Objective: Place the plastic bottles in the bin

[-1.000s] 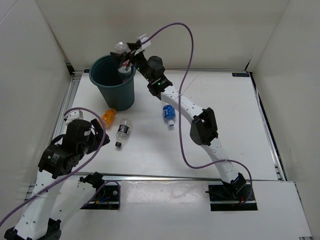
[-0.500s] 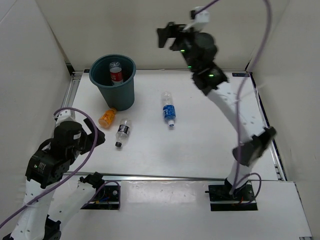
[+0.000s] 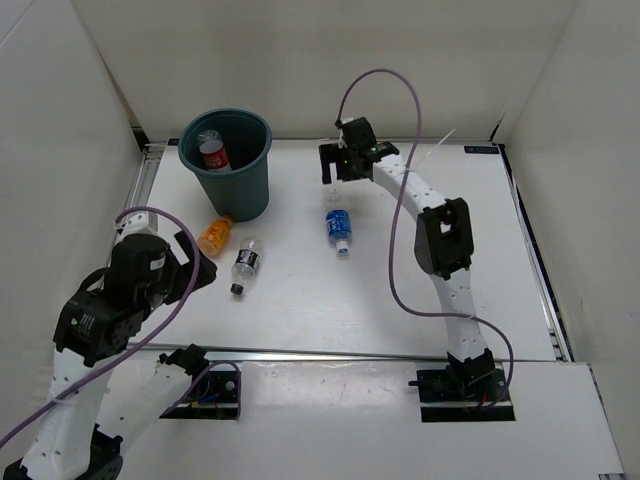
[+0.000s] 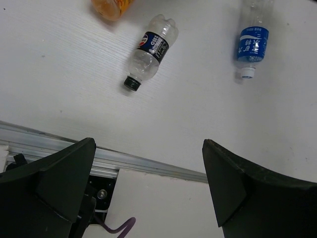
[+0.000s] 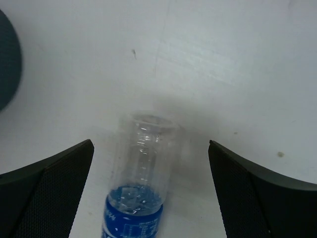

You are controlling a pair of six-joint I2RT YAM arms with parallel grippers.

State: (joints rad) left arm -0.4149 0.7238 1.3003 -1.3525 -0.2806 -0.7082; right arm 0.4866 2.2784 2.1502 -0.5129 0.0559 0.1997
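Note:
The dark teal bin (image 3: 250, 190) stands at the back left, and a red-label bottle (image 3: 212, 154) lies inside it. Three plastic bottles lie on the table: an orange one (image 3: 214, 236) at the bin's foot, a dark-label one (image 3: 244, 265) (image 4: 150, 51), and a blue-label one (image 3: 338, 228) (image 4: 252, 42). My right gripper (image 3: 332, 172) (image 5: 151, 144) hangs open just behind and above the blue-label bottle (image 5: 143, 168), whose clear base lies between the spread fingers. My left gripper (image 3: 197, 265) (image 4: 148, 158) is open and empty, near the front left, short of the dark-label bottle.
White walls close in the table on three sides. An aluminium rail (image 3: 350, 355) (image 4: 148, 166) runs along the near edge. Purple cables loop over both arms. The bin's edge (image 5: 6, 59) shows at the left of the right wrist view.
The red-label bottle left my right gripper and dropped into the bin. The right arm swung up and away, then came down behind the blue-label bottle. The left arm shifted slightly.

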